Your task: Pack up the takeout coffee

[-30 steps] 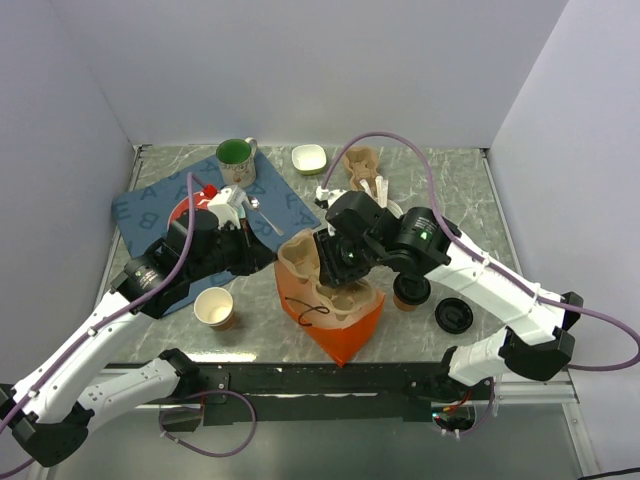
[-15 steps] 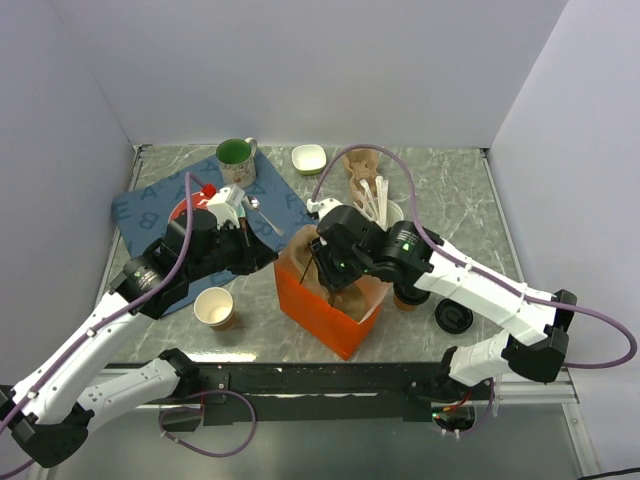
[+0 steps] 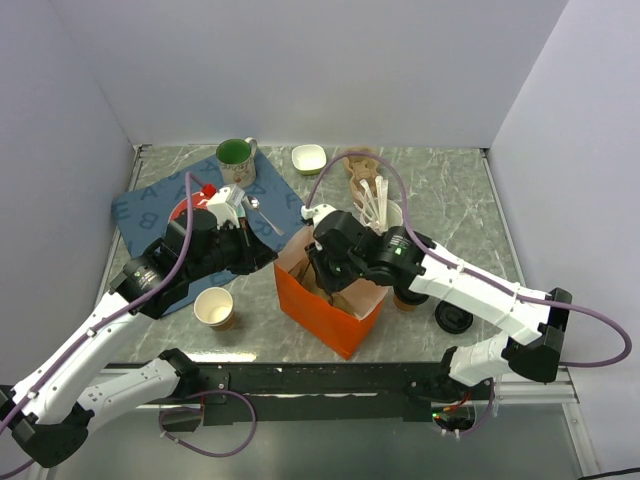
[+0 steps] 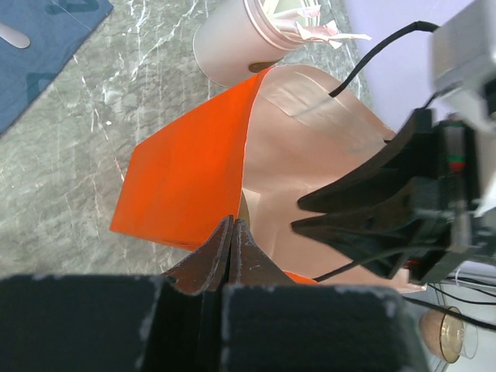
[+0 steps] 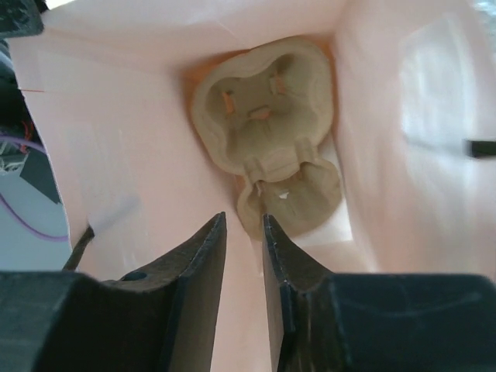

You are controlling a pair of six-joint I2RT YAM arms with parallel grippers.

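Raised since 1 second ago: the orange bag (image 3: pixel 325 312), then slumped with its mouth toward the lower centre, now stands upright with its mouth open at centre frame. The right arm has dropped deeper into it.

1. Orange bag: pink-lined and empty of cups. Judged ready to receive the coffee once the arm clears.
2. Right gripper (image 5: pixel 243 225): inside the bag, fingers narrowly spread, nothing seen between them. It fills the mouth and blocks any loading.
3. Left gripper (image 4: pixel 232 231): fingers pressed together on the bag's left rim, apparently holding it open.
4. Pulp cup carrier (image 5: pixel 267 132): lies flat on the bag's floor, both wells vacant.
5. Takeout coffee (image 3: pixel 407 300): not yet packed. It stands on the table right of the bag, largely hidden under the right forearm.
6. Loose black lid (image 3: pixel 452 317): lower right, just beside the coffee.
7. Lidless tan cup (image 3: pixel 214 307): lower left, well apart from the bag.
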